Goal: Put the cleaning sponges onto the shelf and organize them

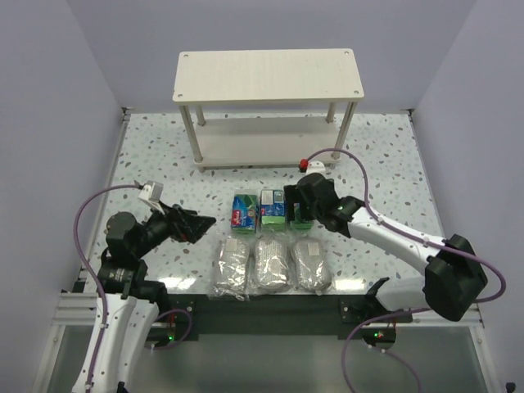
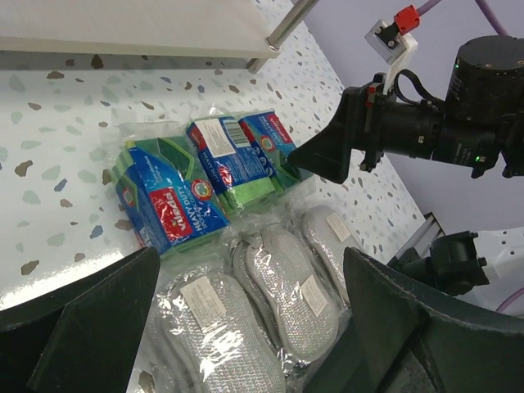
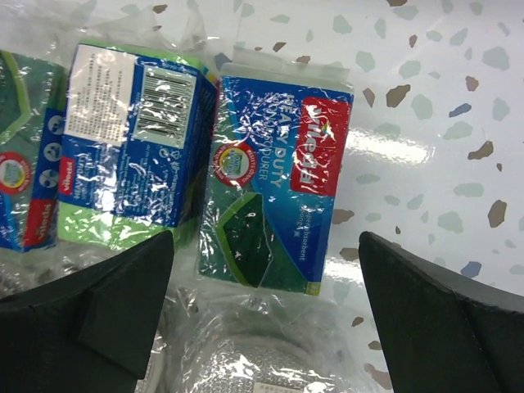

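On the speckled table (image 1: 147,164), between the arm bases and the shelf (image 1: 268,75), the cleaning sponges lie in two rows. Three green-and-blue boxy packs (image 1: 243,211) sit side by side on the shelf's side, and three grey bundles (image 1: 271,264) in clear wrap sit side by side just behind them, nearer the arms. The shelf stands at the far edge of the table, well apart from both rows. The right gripper (image 1: 298,206) is over the right-hand pack (image 3: 274,188). Its wrist view shows the fingers (image 3: 426,319) spread wide to either side of that pack, released and grasping nothing. Whether they touch the wrap cannot be told. The left gripper (image 1: 203,222) points toward the rows from the left, near the leftmost pack and apart from it. It is also released, its fingers (image 2: 90,327) wide apart with nothing between them, and all six sponges lie in its wrist view.
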